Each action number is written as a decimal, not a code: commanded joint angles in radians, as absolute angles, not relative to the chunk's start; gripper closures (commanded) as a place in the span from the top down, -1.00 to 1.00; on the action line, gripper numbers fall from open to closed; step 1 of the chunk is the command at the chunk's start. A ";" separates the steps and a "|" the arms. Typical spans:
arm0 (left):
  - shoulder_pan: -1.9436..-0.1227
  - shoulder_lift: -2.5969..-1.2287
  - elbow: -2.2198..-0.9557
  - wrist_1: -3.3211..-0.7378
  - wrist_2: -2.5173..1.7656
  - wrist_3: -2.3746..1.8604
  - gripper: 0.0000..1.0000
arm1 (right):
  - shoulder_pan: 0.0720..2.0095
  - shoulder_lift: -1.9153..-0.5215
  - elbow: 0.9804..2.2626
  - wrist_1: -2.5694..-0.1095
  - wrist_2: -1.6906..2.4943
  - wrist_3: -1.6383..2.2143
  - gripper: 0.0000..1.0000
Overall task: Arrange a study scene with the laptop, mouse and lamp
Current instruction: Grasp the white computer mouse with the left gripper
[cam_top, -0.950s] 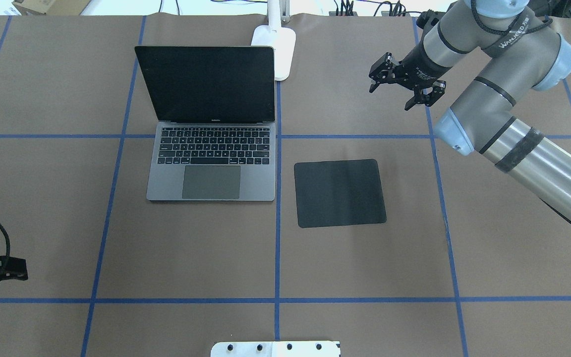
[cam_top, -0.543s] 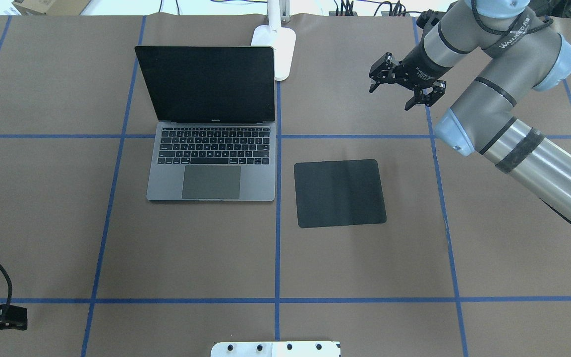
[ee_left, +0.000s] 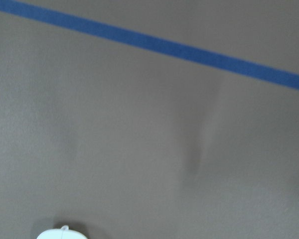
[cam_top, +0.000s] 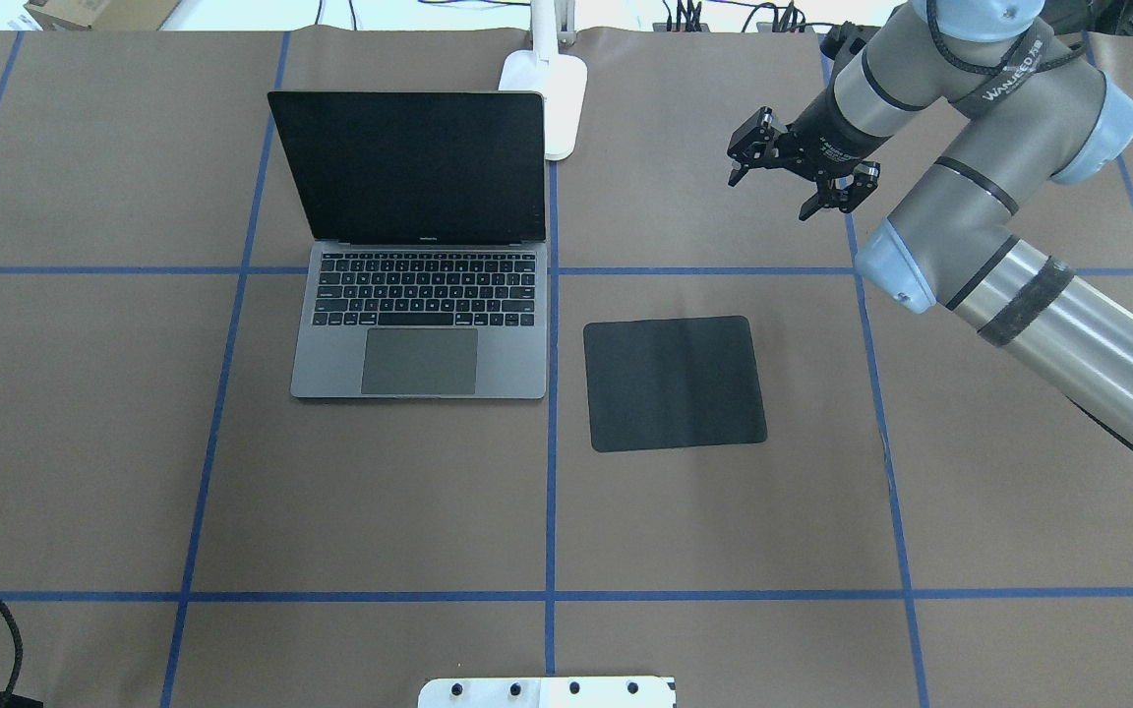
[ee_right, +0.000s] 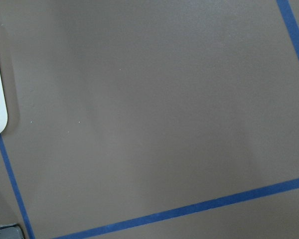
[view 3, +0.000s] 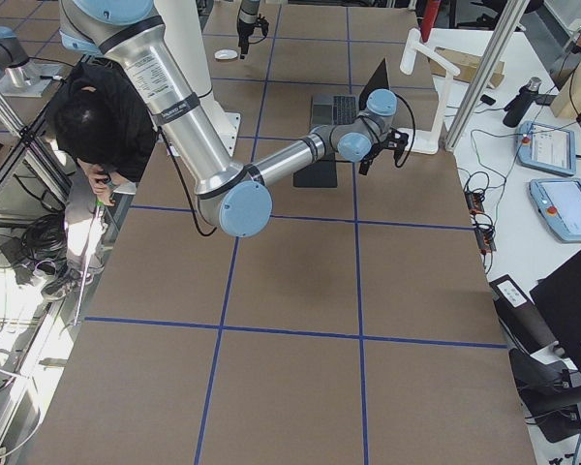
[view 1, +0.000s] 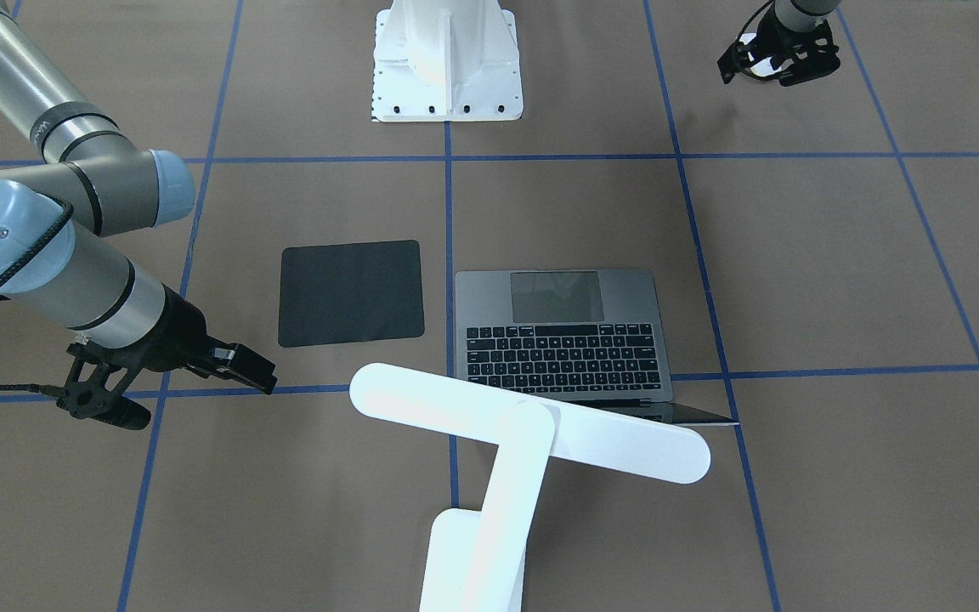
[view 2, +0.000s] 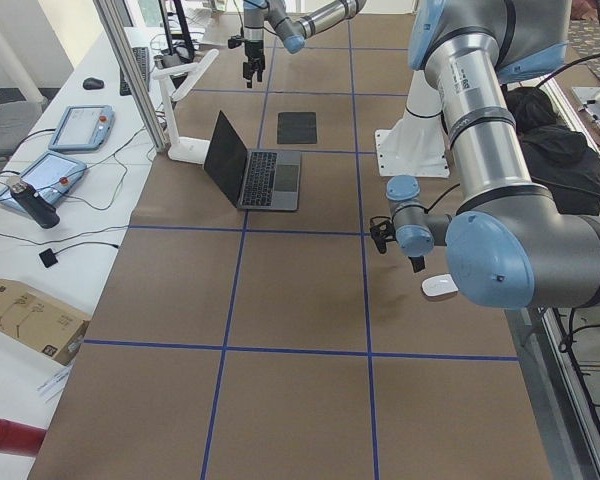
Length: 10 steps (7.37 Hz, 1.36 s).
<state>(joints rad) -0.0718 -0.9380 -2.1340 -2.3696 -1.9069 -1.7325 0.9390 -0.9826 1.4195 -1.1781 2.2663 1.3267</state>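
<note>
The laptop (cam_top: 419, 334) stands open on the table, its dark screen upright. The lamp stands behind it: its base (cam_top: 557, 98) is by the screen's right corner, and its bar head (view 1: 532, 421) reaches over the laptop's back edge. The mouse (view 2: 439, 287) lies near the robot's edge on the left side and shows at the bottom of the left wrist view (ee_left: 60, 234). My left gripper (view 1: 774, 55) hovers open close by the mouse, holding nothing. My right gripper (cam_top: 791, 179) is open and empty above bare table, right of the lamp base.
A flat black square mat (cam_top: 675, 383) lies right of the laptop. The white bolted pedestal (view 1: 447, 59) stands at the table's near middle edge. A person (view 3: 87, 126) crouches beside the table. Tablets and cables lie on the side bench (view 2: 70, 150).
My left gripper has moved toward the robot's edge and almost out of the overhead view. My right gripper has hardly moved, still open.
</note>
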 commanded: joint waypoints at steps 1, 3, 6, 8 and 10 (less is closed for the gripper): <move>-0.005 -0.888 -2.111 -2.419 -1.878 -1.746 1.00 | 0.928 -0.980 1.422 -1.177 2.250 1.331 0.99; 0.116 -0.890 -2.068 -2.469 -1.820 -1.846 1.00 | 0.911 -0.983 1.443 -1.177 2.226 1.338 0.99; 0.196 -0.890 -2.028 -2.542 -1.787 -1.905 1.00 | 0.897 -0.986 1.457 -1.177 2.201 1.339 0.99; 0.219 -0.890 -2.013 -2.545 -1.781 -1.907 1.00 | 0.887 -0.986 1.457 -1.178 2.189 1.341 0.99; 0.235 -0.891 -1.991 -2.578 -1.781 -1.907 1.00 | 0.884 -0.986 1.457 -1.177 2.184 1.341 0.99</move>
<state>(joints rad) 0.2233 -0.8905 -2.0066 -2.5539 -1.7815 -1.9066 0.8857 -0.9861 1.4571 -1.1770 2.1875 1.3406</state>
